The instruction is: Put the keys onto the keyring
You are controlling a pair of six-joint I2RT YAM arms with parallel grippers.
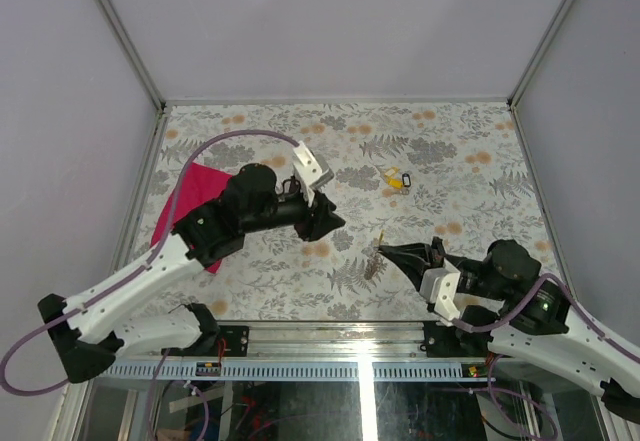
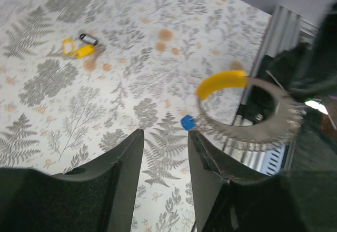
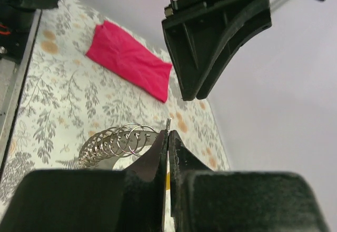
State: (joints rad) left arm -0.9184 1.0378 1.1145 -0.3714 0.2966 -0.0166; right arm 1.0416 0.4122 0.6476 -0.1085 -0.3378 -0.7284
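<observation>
My right gripper (image 3: 168,133) is shut on the keyring (image 3: 113,142), a grey curved band strung with several small coiled rings; a thin metal tip sticks up between the fingertips. In the left wrist view the keyring (image 2: 263,132) has a yellow end, and a blue-capped key (image 2: 187,122) hangs at its near side. My left gripper (image 2: 164,134) is open and empty, hovering just left of the keyring; in the top view it (image 1: 335,221) faces the right gripper (image 1: 385,251). Two yellow keys and a black key (image 1: 398,178) lie loose on the table behind, also seen from the left wrist (image 2: 79,47).
A pink cloth (image 1: 185,211) lies at the table's left side under the left arm, and also shows in the right wrist view (image 3: 131,58). The metal rail (image 1: 330,346) runs along the near edge. Grey walls enclose the floral tabletop (image 1: 460,151).
</observation>
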